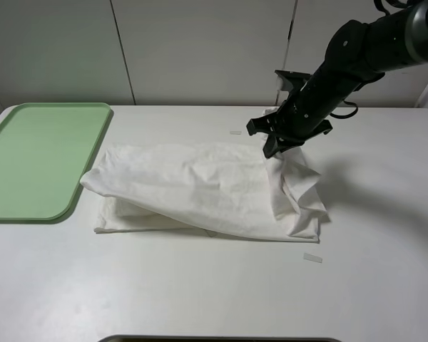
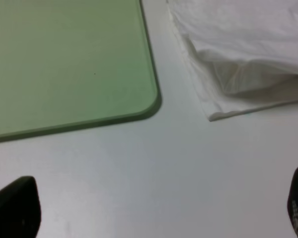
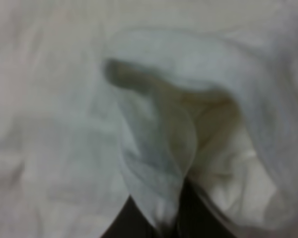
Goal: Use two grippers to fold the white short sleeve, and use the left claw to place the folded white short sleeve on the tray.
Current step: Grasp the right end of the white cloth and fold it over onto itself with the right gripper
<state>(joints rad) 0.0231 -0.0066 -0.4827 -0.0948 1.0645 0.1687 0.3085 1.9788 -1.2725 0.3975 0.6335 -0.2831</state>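
A white table (image 1: 200, 299) is filling the frame. The shirt (image 1: 200, 187) is lying half-folded at centre, just beside the tray (image 1: 36, 160) at the left. The right gripper (image 1: 274, 148) is clamping the shirt's lifted right end, while the left gripper (image 2: 156, 206) is hovering over bare table, jaws spread wide and gripping nothing.

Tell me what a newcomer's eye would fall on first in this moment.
First, the black right gripper, coming in from the upper right of the high view and pinching up a fold at the right end of the white short sleeve. The shirt lies crumpled and partly folded in the middle of the table. Next, the pale green tray at the left edge, bare and close beside the shirt's left end.
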